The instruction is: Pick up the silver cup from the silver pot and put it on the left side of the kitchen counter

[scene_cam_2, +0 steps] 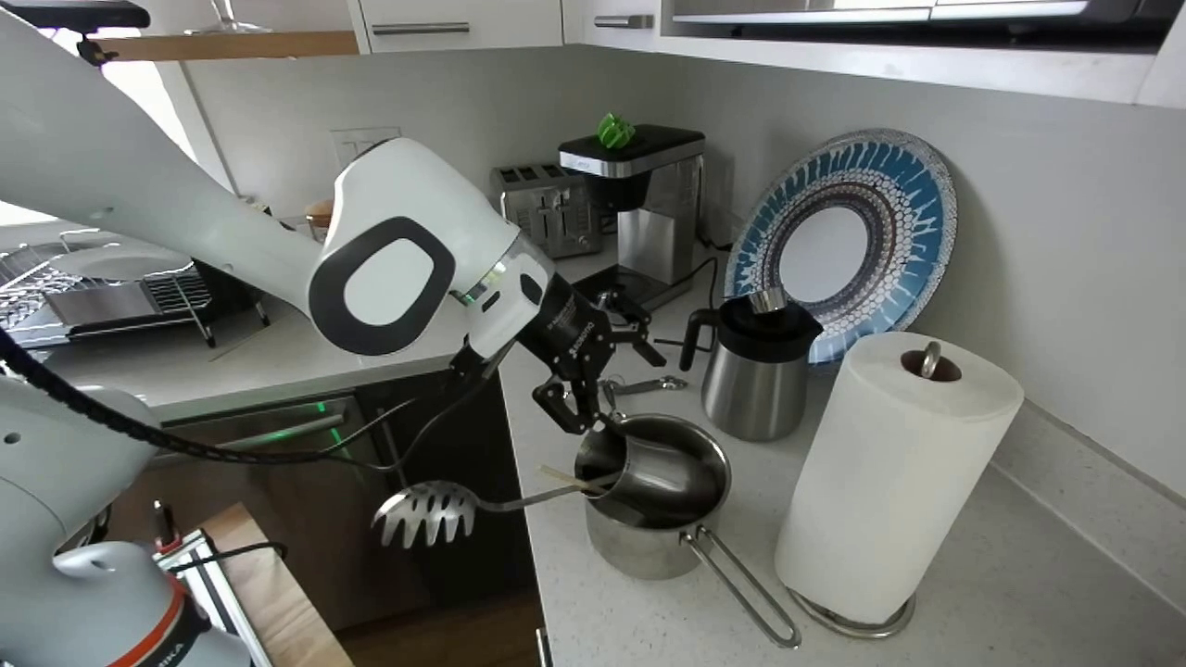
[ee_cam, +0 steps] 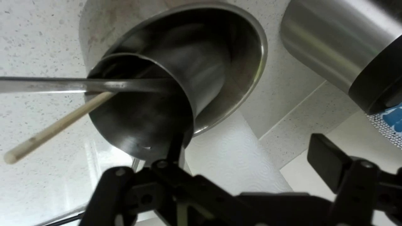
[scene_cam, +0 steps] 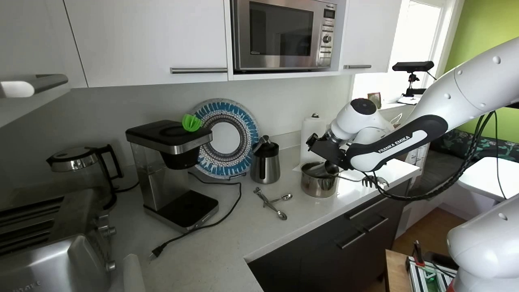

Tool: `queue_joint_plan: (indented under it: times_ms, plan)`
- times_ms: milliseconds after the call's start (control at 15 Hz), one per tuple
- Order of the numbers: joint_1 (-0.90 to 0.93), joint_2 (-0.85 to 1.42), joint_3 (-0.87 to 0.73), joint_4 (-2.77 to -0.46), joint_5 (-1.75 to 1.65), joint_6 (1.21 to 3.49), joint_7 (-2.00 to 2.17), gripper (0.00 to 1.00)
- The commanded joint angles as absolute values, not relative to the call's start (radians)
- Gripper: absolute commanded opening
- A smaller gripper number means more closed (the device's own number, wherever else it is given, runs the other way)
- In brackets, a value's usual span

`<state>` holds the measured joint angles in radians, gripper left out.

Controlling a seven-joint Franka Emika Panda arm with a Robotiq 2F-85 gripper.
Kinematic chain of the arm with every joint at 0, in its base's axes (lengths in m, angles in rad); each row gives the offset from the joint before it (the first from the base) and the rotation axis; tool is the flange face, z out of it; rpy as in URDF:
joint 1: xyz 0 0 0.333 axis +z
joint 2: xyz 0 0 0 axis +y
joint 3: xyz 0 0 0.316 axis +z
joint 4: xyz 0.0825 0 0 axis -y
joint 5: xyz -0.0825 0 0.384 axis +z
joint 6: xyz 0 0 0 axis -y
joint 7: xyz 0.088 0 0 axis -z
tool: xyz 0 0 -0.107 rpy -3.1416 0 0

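Observation:
The silver cup (scene_cam_2: 669, 482) lies tilted inside the silver pot (scene_cam_2: 639, 548), its mouth over the rim toward the counter's front edge. A metal slotted server (scene_cam_2: 431, 508) and a wooden stick (scene_cam_2: 561, 477) stick out of the cup (ee_cam: 201, 72). The pot (scene_cam: 318, 187) stands on the kitchen counter (scene_cam: 227, 247). My gripper (scene_cam_2: 619, 391) is open and empty just above the pot. In the wrist view, one finger of the gripper (ee_cam: 251, 153) overlaps the cup's rim; whether it touches is unclear. The other finger is well apart from the cup.
A paper towel roll (scene_cam_2: 889, 472) stands beside the pot, near its wire handle (scene_cam_2: 741, 588). A steel kettle (scene_cam_2: 755, 394), measuring spoons (scene_cam: 271, 202), a patterned round plate (scene_cam: 225, 140) and a coffee maker (scene_cam: 170, 174) are further along. A toaster (scene_cam: 61, 247) stands beyond.

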<state>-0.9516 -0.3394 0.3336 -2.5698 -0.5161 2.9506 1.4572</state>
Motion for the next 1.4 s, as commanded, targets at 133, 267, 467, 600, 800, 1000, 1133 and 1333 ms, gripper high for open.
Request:
queue_joint_plan:
  times_ms: [133,267,467,600,800,1000,1133,1333]
  plan:
    - [-0.937,-0.368,0.332,-2.598,-0.472,2.925,1.504,1.0]
    - [-0.95,-0.367,0.34,-2.608,-0.487,2.933,1.507,1.0]
    - [-0.969,-0.336,0.344,-2.622,-0.504,2.96,1.511,1.0]
    - [-0.983,-0.305,0.339,-2.627,-0.513,2.986,1.504,0.74]
    - [-1.031,-0.252,0.347,-2.611,-0.564,3.052,1.494,0.48]
    - [-1.045,-0.235,0.339,-2.594,-0.572,3.1,1.474,0.26]
    - [-1.03,-0.244,0.331,-2.598,-0.551,3.103,1.458,0.11]
    - [-0.997,-0.251,0.322,-2.609,-0.528,3.089,1.443,0.0]
